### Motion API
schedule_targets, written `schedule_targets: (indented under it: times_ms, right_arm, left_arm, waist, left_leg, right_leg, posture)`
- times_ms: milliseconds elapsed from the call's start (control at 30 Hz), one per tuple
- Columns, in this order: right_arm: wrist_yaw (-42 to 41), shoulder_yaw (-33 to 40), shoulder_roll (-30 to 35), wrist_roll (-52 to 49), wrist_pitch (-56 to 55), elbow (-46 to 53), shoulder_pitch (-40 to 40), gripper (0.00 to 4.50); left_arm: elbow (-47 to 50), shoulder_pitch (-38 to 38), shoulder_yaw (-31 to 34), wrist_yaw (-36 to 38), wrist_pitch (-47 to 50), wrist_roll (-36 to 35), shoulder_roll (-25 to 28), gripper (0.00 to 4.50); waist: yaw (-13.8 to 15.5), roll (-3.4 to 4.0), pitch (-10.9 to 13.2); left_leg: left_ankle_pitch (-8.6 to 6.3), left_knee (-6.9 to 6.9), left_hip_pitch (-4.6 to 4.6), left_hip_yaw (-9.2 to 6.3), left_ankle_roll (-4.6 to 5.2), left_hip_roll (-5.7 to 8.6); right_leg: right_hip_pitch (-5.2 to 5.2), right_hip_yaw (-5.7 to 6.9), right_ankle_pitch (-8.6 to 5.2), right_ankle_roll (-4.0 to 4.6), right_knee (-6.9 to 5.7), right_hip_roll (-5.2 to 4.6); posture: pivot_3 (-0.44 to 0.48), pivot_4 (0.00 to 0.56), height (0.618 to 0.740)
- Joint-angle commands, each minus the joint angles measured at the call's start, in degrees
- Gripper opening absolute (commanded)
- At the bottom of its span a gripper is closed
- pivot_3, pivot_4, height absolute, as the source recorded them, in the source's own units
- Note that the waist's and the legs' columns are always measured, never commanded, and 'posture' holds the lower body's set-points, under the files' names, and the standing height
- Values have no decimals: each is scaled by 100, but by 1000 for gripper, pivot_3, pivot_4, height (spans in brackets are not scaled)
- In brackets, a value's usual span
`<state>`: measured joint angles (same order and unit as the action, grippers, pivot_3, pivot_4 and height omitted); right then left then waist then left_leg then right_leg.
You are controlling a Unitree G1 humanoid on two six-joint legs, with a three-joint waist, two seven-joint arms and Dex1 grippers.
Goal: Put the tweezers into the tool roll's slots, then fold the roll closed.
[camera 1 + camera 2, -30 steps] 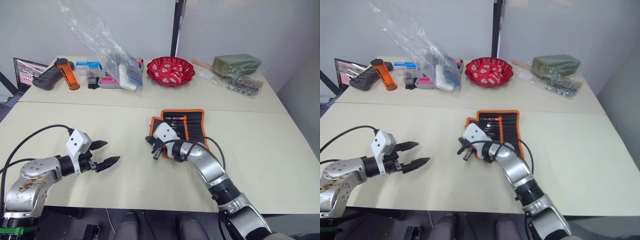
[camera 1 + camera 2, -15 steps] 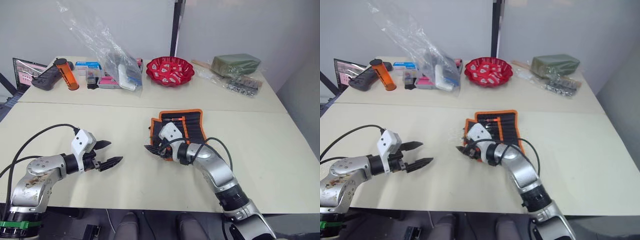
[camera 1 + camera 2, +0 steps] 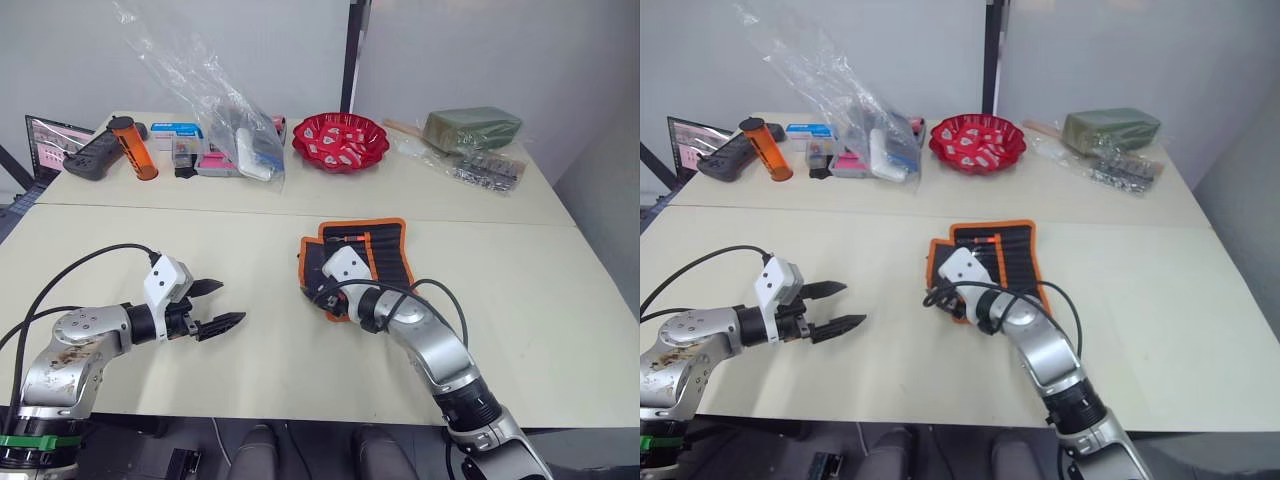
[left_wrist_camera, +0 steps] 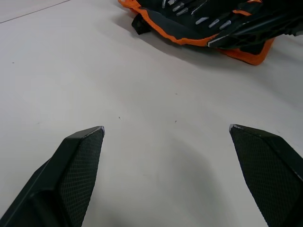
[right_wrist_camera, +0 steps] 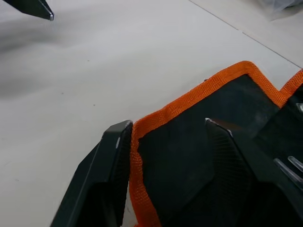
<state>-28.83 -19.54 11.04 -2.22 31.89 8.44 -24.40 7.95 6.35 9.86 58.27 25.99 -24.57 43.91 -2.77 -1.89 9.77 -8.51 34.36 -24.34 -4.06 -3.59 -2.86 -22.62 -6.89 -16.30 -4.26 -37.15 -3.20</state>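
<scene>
Black fabric tool roll with bright orange edging (image 3: 372, 252): lies unrolled near the centre of the pale desk (image 3: 560, 300), inner face up, at 6 o'clock from the red bowl
Slim black pointed metal tweezers (image 4: 204, 20): several silver-tipped ends show in the narrow black fabric slots (image 3: 352, 240) of the roll
Right pincer (image 5: 168, 156): at the roll's near-left corner, its two black fingers (image 5: 102, 175) narrowly apart with the orange-edged flap between them, one finger outside the trim and one on the black inner face; a firm grip cannot be told
Left pincer (image 3: 218, 306): spread wide, holding nothing, just above bare desk at 9 o'clock from the roll and well apart from it, tips pointing toward the roll
Red scalloped bowl (image 3: 340, 141): at the far side of the desk, holding small red-and-white pieces
Clear plastic bag (image 3: 215, 105): at 9 o'clock from the bowl, over small boxes
Orange cylindrical container (image 3: 134, 148): far left, beside a black device
</scene>
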Motion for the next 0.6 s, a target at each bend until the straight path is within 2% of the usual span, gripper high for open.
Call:
schedule_targets:
  times_ms: [33, 133, 333, 600]
  right_arm:
    - [18, 3, 1, 19, 22, 244, -31, 1066]
    - [-25, 10, 52, -1, 43, 257, -35, 52]
    - [-464, 23, 179, -275, -75, 332, -85, 15]
    - [-1999, -264, 654, -661, -975, 283, -251, 15]
  left_arm:
    - [66, 145, 39, 118, -141, -89, 70, 4500]
    - [143, 197, 166, 158, -102, -253, 23, 4500]
    - [229, 175, 358, 179, -211, -461, 5, 4500]
    - [336, 136, 494, 295, -427, -725, -13, 4500]
  waist:
    - [0, 0, 0]
    - [0, 0, 0]
    - [-1, 0, 0]
    - [-10, -1, 1]
  left_leg:
    - [0, 0, 0, 0, 0, 0]
    - [0, 0, 0, 0, 0, 0]
    - [0, 0, 0, 0, 0, 0]
    - [0, -1, 1, 0, 0, -1]
  right_leg:
    - [0, 0, 0, 0, 0, 0]
    - [0, 0, 0, -1, 0, 0]
    - [0, 0, 0, -1, 0, 0]
    - [1, 0, -1, -1, 1, 1]
  posture:
    - [0, 150, 740]
    - [0, 150, 740]
    - [0, 150, 740]
    - [0, 150, 740]
